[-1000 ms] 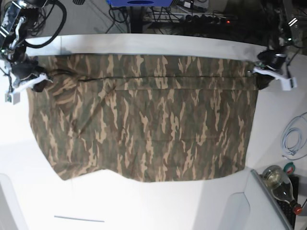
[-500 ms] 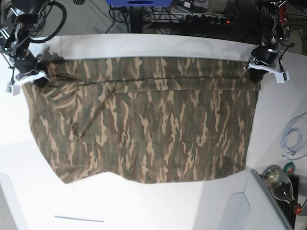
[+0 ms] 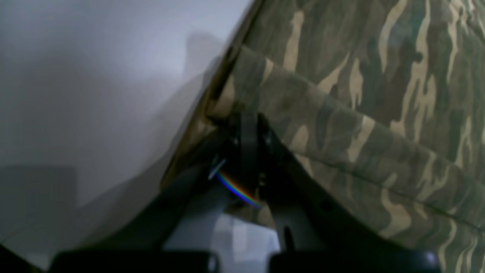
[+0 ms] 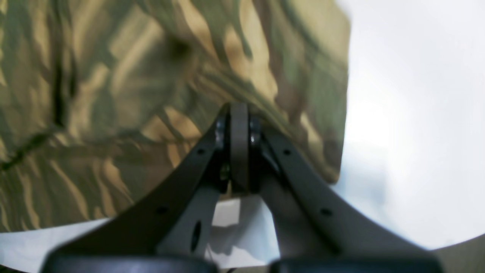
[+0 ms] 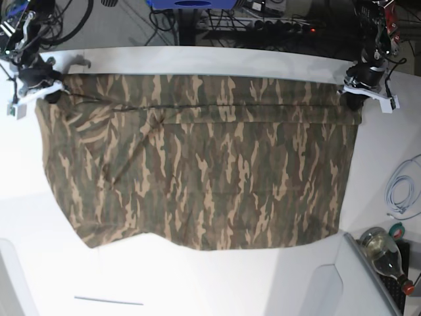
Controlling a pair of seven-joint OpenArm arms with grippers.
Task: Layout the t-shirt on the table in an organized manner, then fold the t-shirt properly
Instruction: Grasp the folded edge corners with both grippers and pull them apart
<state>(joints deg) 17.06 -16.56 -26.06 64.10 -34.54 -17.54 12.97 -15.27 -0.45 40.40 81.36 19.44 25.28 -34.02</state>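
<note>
The camouflage t-shirt lies spread wide on the white table, with a long fold running along its far edge. My left gripper is shut on the shirt's far right corner; the left wrist view shows the fingertips pinching a folded hem of the t-shirt beside the bare table. My right gripper is shut on the far left corner; in the right wrist view the gripper clamps the edge of the t-shirt, with the table to its right.
A glass bottle and a coiled white cable lie at the right edge. Cables and a power strip sit beyond the far edge. A thin dark line marks the near left tabletop.
Both grippers have moved toward the table's far edge, carrying the shirt's far corners with them. The far edge of the shirt now lies straighter and tauter.
</note>
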